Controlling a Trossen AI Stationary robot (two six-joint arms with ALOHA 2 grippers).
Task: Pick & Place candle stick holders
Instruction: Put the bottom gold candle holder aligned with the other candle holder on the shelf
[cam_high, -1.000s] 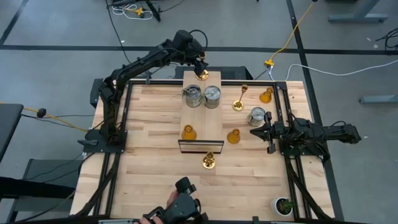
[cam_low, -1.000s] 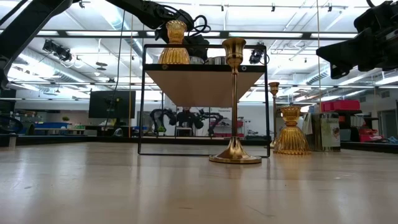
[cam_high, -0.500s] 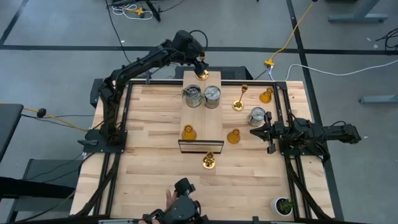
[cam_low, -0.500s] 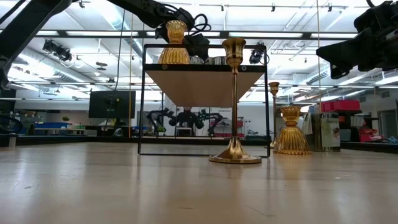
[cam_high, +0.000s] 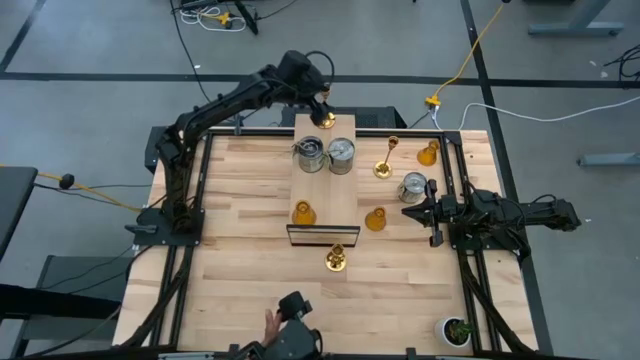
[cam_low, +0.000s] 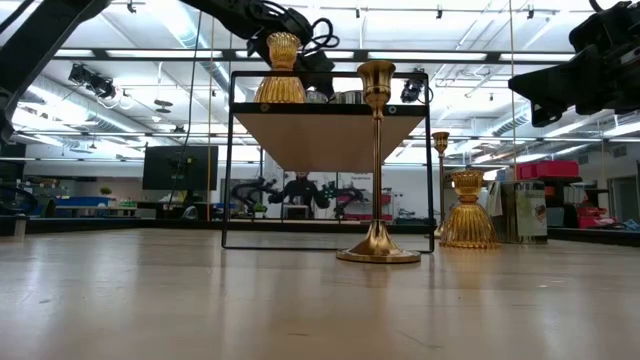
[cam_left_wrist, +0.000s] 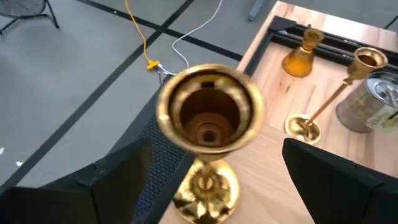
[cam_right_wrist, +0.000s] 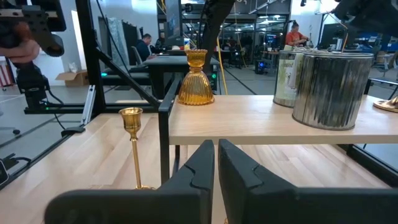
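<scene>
A shiny gold candlestick (cam_left_wrist: 208, 115) stands upright on its round base (cam_left_wrist: 205, 190) at the far end of a raised wooden shelf (cam_high: 325, 190). My left gripper (cam_left_wrist: 216, 146) is open, one finger on either side of the candlestick and neither touching it. Two silver cans (cam_high: 308, 155) (cam_high: 341, 153) and an amber holder (cam_high: 303, 212) also stand on the shelf. On the table are a gold candlestick (cam_high: 385, 160), two amber holders (cam_high: 428, 153) (cam_high: 375, 219), a silver can (cam_high: 413, 186) and another gold candlestick (cam_high: 335, 258). My right gripper (cam_right_wrist: 215, 149) waits shut at the table's right.
The shelf's black frame (cam_low: 232, 160) stands in the middle of the table. A small green potted plant (cam_high: 458, 330) sits at the near right corner. A person's hand with a dark device (cam_high: 290, 338) is at the near edge. Bare wood lies on the table's left.
</scene>
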